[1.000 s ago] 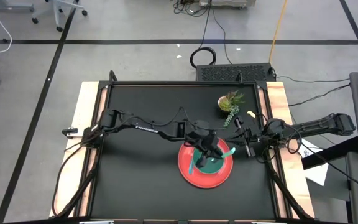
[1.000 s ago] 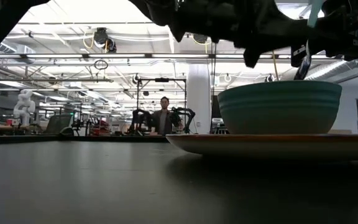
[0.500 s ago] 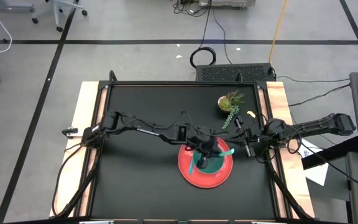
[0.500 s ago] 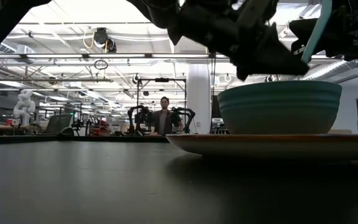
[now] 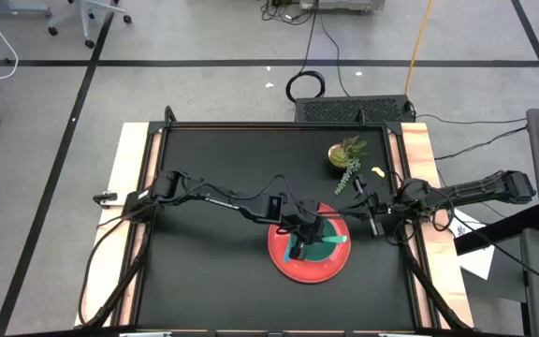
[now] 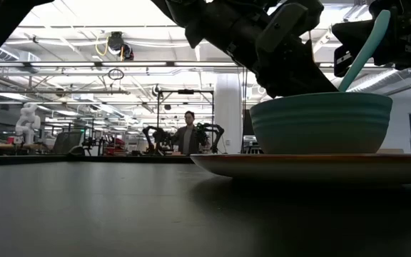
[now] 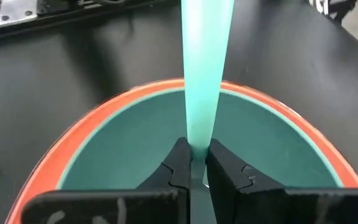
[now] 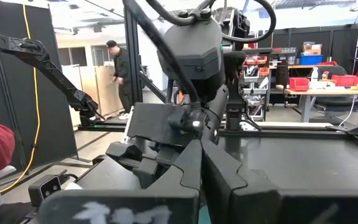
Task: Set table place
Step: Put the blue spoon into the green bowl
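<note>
Teal bowl (image 5: 318,245) — left gripper (image 7: 190,163) pinching utensil handle (image 7: 205,74).

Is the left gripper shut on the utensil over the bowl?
Yes: left gripper pinches a teal handle above the teal bowl.

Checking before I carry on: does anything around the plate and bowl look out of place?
Nothing spilled or damaged. The bowl sits upright on the plate. The left gripper holds a teal-handled utensil over the bowl, not yet laid down.
</note>
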